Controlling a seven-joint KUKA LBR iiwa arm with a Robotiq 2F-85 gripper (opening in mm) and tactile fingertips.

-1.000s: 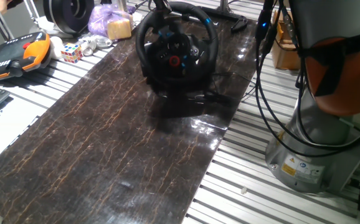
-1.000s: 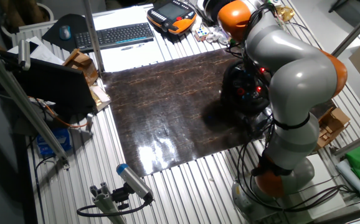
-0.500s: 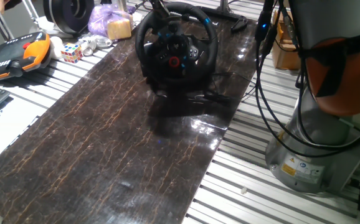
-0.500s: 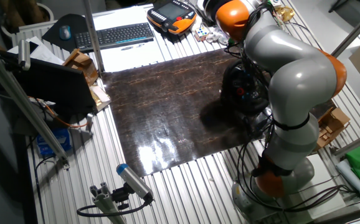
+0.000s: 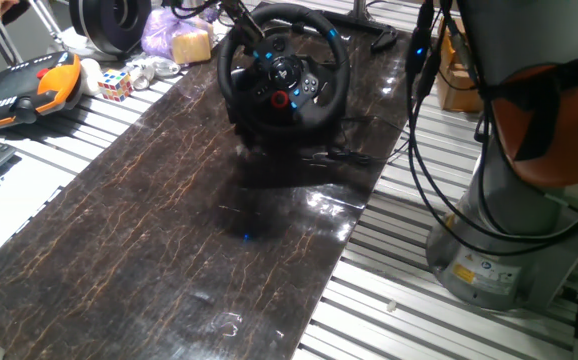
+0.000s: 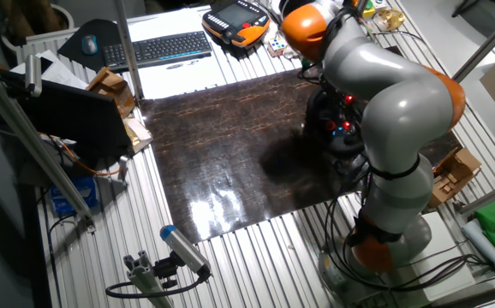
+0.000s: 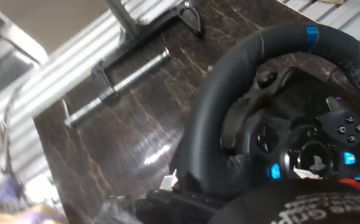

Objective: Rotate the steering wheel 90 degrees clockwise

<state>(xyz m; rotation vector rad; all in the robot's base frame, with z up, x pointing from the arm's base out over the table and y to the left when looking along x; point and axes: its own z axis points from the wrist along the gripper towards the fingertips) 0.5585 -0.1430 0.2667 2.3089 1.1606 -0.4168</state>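
Observation:
The steering wheel [image 5: 282, 75] stands at the far end of the dark mat [image 5: 169, 230], its face with the red button and blue lights turned toward the camera. My gripper [image 5: 257, 42] comes down over the wheel's upper left rim, its dark fingers reaching inside the rim toward the hub. In the hand view the steering wheel [image 7: 230, 118] fills the right half, with a blue stripe on its rim and one dark finger [image 7: 292, 208] at the bottom edge. The fingers are open and do not clamp the rim. In the other fixed view my arm covers most of the steering wheel [image 6: 337, 128].
A black spool [image 5: 114, 22], a purple bag [image 5: 167, 30], a puzzle cube [image 5: 114, 83] and an orange pendant [image 5: 29, 88] lie left of the wheel. A metal clamp bar [image 7: 118, 84] lies behind it. My arm's base [image 5: 499, 250] and cables stand to the right.
My gripper and forearm have swung left across the top of the wheel, reaching toward the hub. The blue stripe on the rim stays in the same place.

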